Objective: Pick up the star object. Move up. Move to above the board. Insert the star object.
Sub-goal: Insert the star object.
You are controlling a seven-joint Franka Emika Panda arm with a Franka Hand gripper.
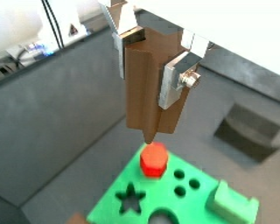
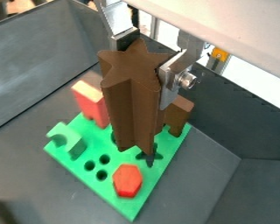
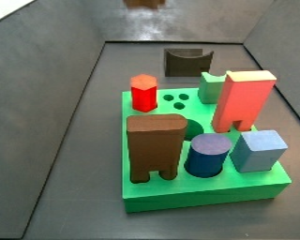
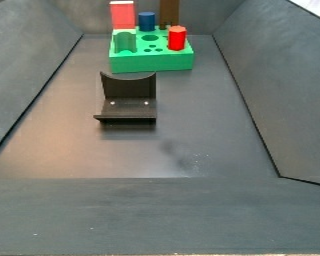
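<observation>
My gripper [image 2: 154,70] is pinching the star column [image 2: 133,101], the silver finger plates pressing its ridged flanks near the upper end. I am holding it upright and high, so the long brown body is hanging straight down and its ridges can line up with a cut-out below.

In both wrist views the column is hanging over the green board [image 1: 209,214], its lower tip clear of the surface. In a wrist view the star-shaped hole [image 1: 132,199] is showing open, just beside the tip and not yet directly under it. Judgement: pick and lift are done; I am in the move over the board, with a small shift and some rotation to sort out before lowering.

The board is lying toward the far end of the tabletop, past the fixture [image 4: 127,97] in a side view. It is carrying a red hexagonal peg [image 3: 143,92], a tall red block [image 3: 243,100], a small green block [image 3: 213,87], a brown arched block [image 3: 156,147], a blue cylinder [image 3: 208,155] and a pale blue cube [image 3: 259,150]. Three small round holes [image 3: 178,97] are sitting empty.
</observation>
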